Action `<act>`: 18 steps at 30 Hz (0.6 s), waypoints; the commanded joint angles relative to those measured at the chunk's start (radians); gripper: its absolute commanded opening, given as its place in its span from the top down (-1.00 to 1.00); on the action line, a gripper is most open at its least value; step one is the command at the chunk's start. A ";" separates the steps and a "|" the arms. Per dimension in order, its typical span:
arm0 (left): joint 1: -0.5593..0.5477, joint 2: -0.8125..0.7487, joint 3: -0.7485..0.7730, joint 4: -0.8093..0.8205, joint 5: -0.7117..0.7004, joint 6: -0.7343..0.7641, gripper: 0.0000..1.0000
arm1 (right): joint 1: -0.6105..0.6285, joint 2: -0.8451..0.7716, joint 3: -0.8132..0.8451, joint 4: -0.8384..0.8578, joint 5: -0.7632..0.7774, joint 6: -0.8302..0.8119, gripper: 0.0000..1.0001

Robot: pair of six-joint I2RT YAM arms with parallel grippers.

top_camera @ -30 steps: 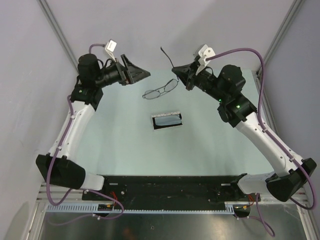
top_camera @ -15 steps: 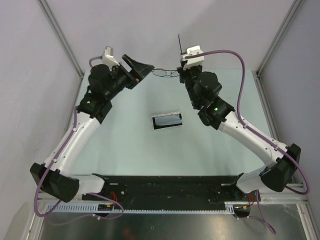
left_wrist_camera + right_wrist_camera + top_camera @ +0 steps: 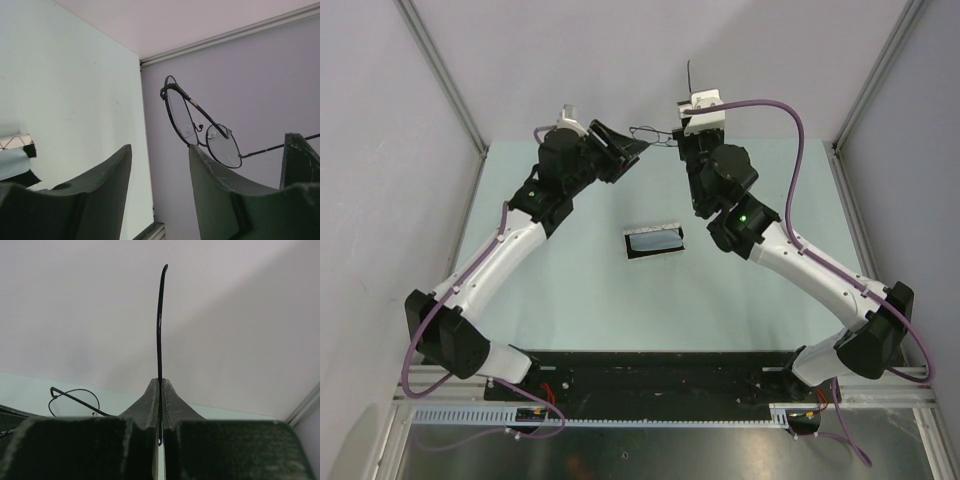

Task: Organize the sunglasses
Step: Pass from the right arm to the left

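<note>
Thin black wire-framed glasses (image 3: pixel 654 134) hang in the air near the back wall. My right gripper (image 3: pixel 682 140) is shut on one temple arm (image 3: pixel 159 315), which sticks straight up from the pinched fingertips (image 3: pixel 160 381); a lens rim (image 3: pixel 75 396) shows low on the left. My left gripper (image 3: pixel 632 148) stands open just left of the glasses. In the left wrist view the lenses (image 3: pixel 200 125) hang just beyond its right fingertip (image 3: pixel 195 152), and whether they touch is unclear. An open black case (image 3: pixel 653 241) with a pale lining lies mid-table.
The pale green table (image 3: pixel 570 290) ends at grey walls at the back and both sides, with metal corner posts (image 3: pixel 440 75). The case's corner (image 3: pixel 15 160) shows at the left edge of the left wrist view. Both arm bases sit along the near edge.
The right gripper has turned the glasses in the air toward the back wall. The left arm has swung right and closer, its open fingers now next to the lenses.
</note>
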 commanded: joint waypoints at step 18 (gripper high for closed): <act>-0.043 0.002 -0.002 0.224 -0.034 -0.110 -0.03 | 0.036 0.040 0.075 0.063 0.070 0.014 1.00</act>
